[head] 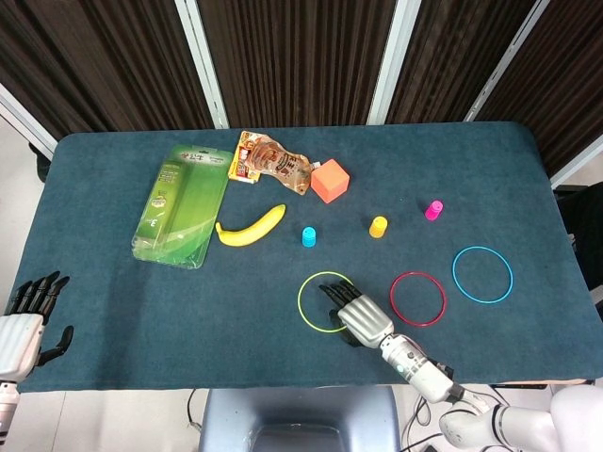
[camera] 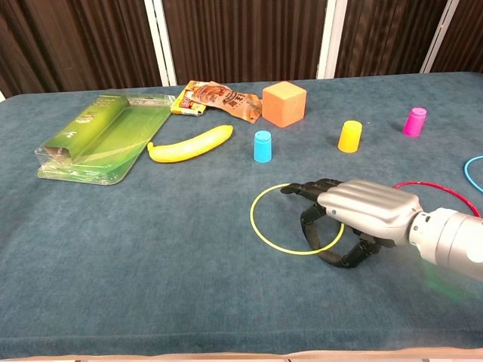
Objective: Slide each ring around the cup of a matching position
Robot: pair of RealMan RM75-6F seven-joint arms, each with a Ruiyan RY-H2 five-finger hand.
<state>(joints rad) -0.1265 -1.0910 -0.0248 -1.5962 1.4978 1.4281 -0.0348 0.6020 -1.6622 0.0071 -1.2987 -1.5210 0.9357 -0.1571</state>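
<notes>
Three rings lay on the near part of the blue table (head: 113, 311). The yellow-green ring (camera: 285, 221) was nearest the middle, in front of the blue cup (camera: 262, 145) but well apart from it. The right hand (camera: 355, 215) sat palm down over that ring's right side, its dark fingers (camera: 308, 188) reaching into the ring and curling toward the cloth; whether they pressed on the wire I could not tell, and the wire was between the thumb and a finger. To the right lay the red ring (head: 417, 298), in front of the yellow cup (head: 378, 226), and further right the blue ring (head: 482, 274), in front of the pink cup (head: 433, 209). No ring encircled a cup.

The left hand (head: 26, 318) hung at the near left corner of the table, fingers spread, grasping nothing.

Behind the cups stood an orange cube (head: 330, 181), with a snack packet (head: 271, 162) just beside it. A banana (head: 251, 229) lay left of the blue cup, next to a green clear-wrapped package (head: 182, 203).
</notes>
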